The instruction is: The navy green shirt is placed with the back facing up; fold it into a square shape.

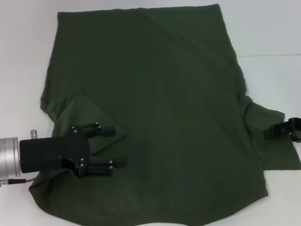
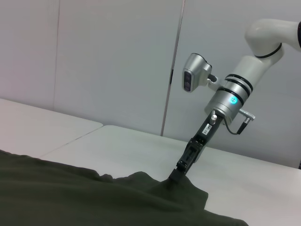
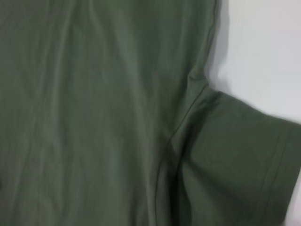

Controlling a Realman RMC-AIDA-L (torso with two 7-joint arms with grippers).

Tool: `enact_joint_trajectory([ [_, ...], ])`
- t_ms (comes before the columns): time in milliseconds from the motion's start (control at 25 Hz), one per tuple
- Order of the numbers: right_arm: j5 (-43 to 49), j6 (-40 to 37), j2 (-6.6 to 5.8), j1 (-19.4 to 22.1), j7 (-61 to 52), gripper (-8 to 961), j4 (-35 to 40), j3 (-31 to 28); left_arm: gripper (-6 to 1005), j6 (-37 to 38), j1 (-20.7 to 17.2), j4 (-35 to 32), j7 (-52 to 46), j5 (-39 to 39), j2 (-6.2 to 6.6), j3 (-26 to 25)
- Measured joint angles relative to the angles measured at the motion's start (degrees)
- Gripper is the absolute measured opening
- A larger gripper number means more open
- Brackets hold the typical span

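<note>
The left end effector (image 1: pixel 113 146) hovers wide open, empty, over the folded-in sleeve of the navy green shirt (image 1: pixel 164 108); the right end effector (image 1: pixel 275 130) touches the other sleeve, its grip unclear, so a weak pinch could spoil that fold.

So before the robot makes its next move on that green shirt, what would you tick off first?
1. Navy green shirt lies flat, plain side up: ok.
2. Left sleeve folded in over the body: ok.
3. Left gripper over that sleeve, fingers apart: ok.
4. Right gripper at the right sleeve, tip down on the cloth: ok; whether it has pinched the cloth: cannot tell.
5. Right sleeve folded in: not ok, it lies spread on the table.
</note>
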State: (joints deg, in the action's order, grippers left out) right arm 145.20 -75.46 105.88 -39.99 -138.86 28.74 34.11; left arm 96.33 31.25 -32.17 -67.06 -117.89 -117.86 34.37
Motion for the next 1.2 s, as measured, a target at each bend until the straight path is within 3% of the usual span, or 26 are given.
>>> enact_joint_trajectory([
  [160,0.0,0.3,0.03,0.0,0.0,810,0.0,0.5,883,0.1,0.0,0.0,0.0,0.1,0.0,0.0],
  [600,0.0,0.9,0.01,-0.4,-0.1,336,0.0,0.6,884,0.1,0.1,0.0,0.0,0.3,0.03,0.0],
  [1200,-0.1,1.9,0.07,-1.3,0.0,112,0.0,3.5,883,0.0,0.1,0.0,-0.1,0.3,0.0,-0.2],
])
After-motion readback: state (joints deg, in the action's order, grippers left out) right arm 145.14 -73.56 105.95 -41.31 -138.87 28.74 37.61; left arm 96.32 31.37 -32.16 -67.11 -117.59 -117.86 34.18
